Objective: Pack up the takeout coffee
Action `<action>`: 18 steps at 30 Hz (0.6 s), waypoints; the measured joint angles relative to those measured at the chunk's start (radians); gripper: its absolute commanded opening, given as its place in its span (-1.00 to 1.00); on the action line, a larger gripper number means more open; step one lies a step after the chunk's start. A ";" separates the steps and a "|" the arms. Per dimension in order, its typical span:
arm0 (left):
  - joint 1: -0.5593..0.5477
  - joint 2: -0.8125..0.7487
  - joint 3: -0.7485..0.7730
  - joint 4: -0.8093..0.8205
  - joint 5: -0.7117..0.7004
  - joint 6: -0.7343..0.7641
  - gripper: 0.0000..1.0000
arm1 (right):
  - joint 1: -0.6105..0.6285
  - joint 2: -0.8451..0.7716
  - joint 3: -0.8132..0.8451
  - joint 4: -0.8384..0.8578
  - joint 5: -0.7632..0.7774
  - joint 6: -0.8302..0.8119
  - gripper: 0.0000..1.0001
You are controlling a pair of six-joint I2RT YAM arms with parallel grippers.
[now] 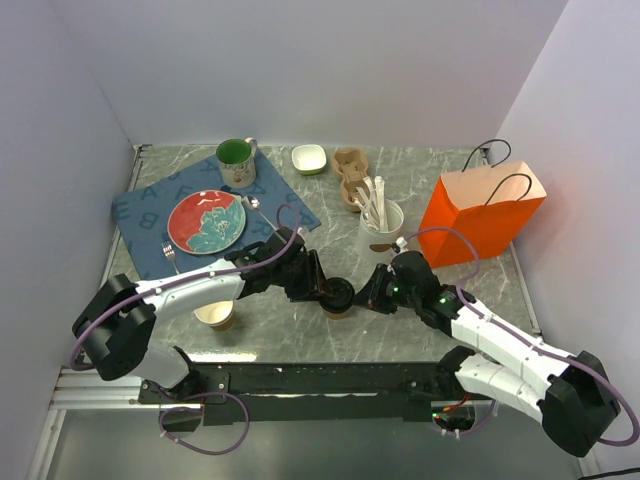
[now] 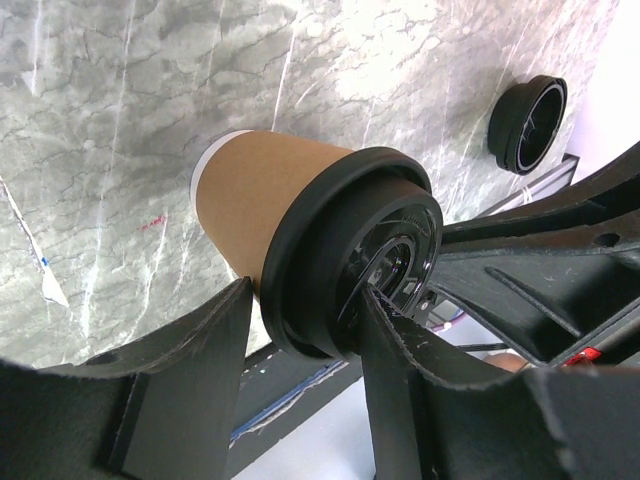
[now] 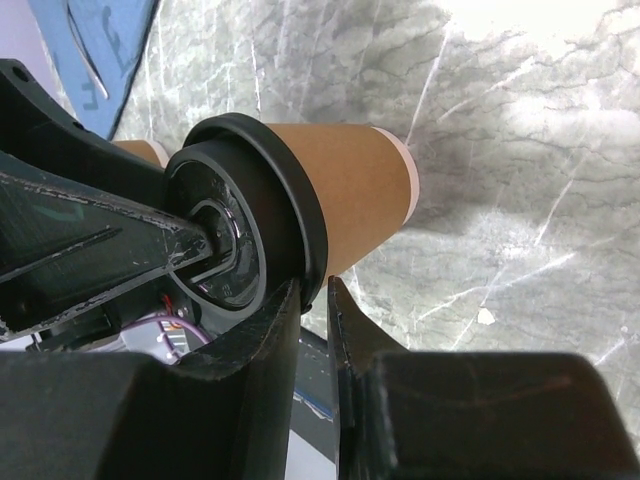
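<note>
The takeout coffee (image 1: 338,297) stands at lower centre of the overhead view, on marble just above the near edge of the desk (image 1: 290,340), and both arms meet on it. The left jaws stand well apart and clamp the cup at its black lid (image 2: 350,260). In the left wrist view one of their fingers (image 2: 200,370) presses the lid's rim from the lower left and the other from the lower right. The right jaws come in from the opposite side. Their fingers (image 3: 265,345) are drawn close, with only a thin slit between them, and the lid's rim sits right at that slit. Whether they pinch it I cannot tell.

A lidless tan cup (image 1: 216,316) stands to the left under the left arm, close to the same near edge. A loose black lid (image 2: 528,122) lies at upper right of the left wrist view, near the desk's rail. Above and to the right, a strip of marble separates the coffee from a white holder of cutlery (image 1: 380,230). An orange paper bag (image 1: 487,212) stands open-mouthed at the right of the frame, close to the desk's right edge. The blue mat (image 1: 140,215) with its plate (image 1: 207,221) fills the upper left, well apart.
</note>
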 measured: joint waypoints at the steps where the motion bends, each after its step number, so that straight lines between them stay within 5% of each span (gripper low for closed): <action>1: 0.000 0.000 -0.001 0.001 0.000 -0.005 0.01 | 0.000 0.001 0.000 0.003 -0.001 -0.002 -0.54; 18: 0.000 -0.043 -0.106 0.118 -0.032 -0.080 -0.10 | -0.018 0.076 0.018 0.074 -0.037 -0.103 -0.52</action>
